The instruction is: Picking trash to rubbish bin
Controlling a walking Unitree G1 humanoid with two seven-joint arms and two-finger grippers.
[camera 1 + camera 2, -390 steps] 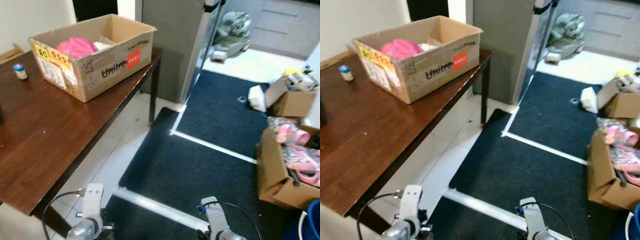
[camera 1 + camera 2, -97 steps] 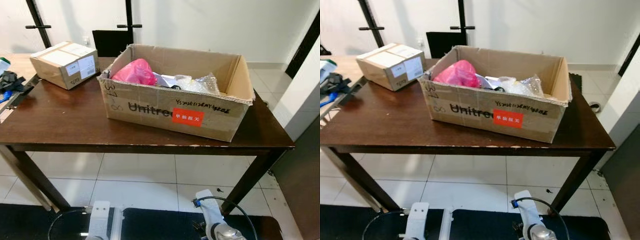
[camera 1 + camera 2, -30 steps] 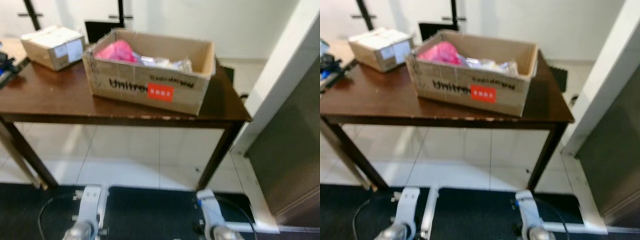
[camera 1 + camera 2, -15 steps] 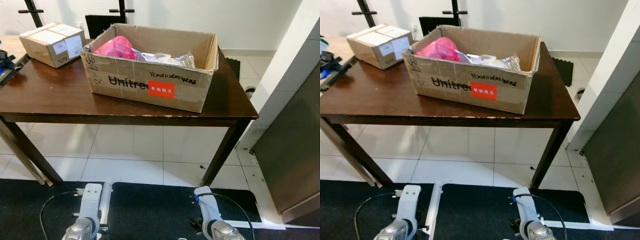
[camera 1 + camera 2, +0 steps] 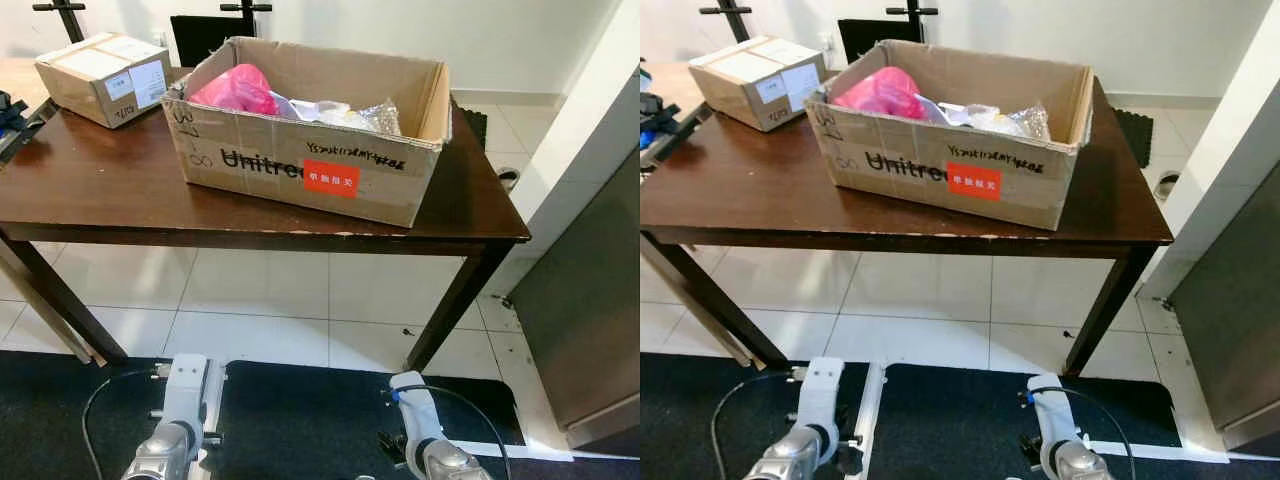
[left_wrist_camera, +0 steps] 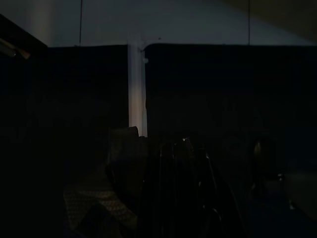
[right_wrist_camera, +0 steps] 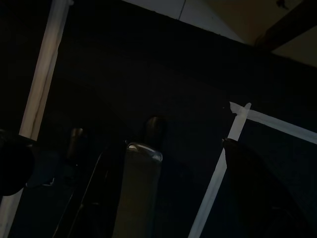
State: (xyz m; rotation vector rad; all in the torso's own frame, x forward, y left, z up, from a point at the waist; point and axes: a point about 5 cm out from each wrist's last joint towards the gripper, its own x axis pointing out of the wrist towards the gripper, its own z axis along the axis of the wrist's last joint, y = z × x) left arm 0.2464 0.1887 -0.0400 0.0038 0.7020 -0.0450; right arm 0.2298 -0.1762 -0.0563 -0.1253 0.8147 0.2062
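Dark brown wood forms the table [image 5: 110, 190], which is seen spanning the upper half of the head views, with pale floor tiles [image 5: 260, 300] under it and a black mat [image 5: 300, 420] at the near edge. A grey panel [image 5: 585, 320] is seen at the right.

An open cardboard box [image 5: 310, 160], marked with black lettering and a red label [image 5: 332, 179], is set on the table towards its right end. Its long axis is laid along the table from left to right, slightly skewed so that the right end sits nearer the front edge, and its open top is turned upward. The trash is held inside it: a pink plastic bag [image 5: 236, 90] in the left part, and crumpled clear plastic wrapping [image 5: 345, 115] towards the middle and right.

A smaller sealed carton [image 5: 100, 77] is placed near the table's far left corner, well apart from the big box.

Both arms are hung low over the mat, the left gripper [image 5: 175, 450] and the right gripper [image 5: 430, 455] far below the table top. Whether either pincer is spread or closed cannot be told; the wrist views are too dark, with only white tape lines [image 7: 42, 74] on the mat made out.
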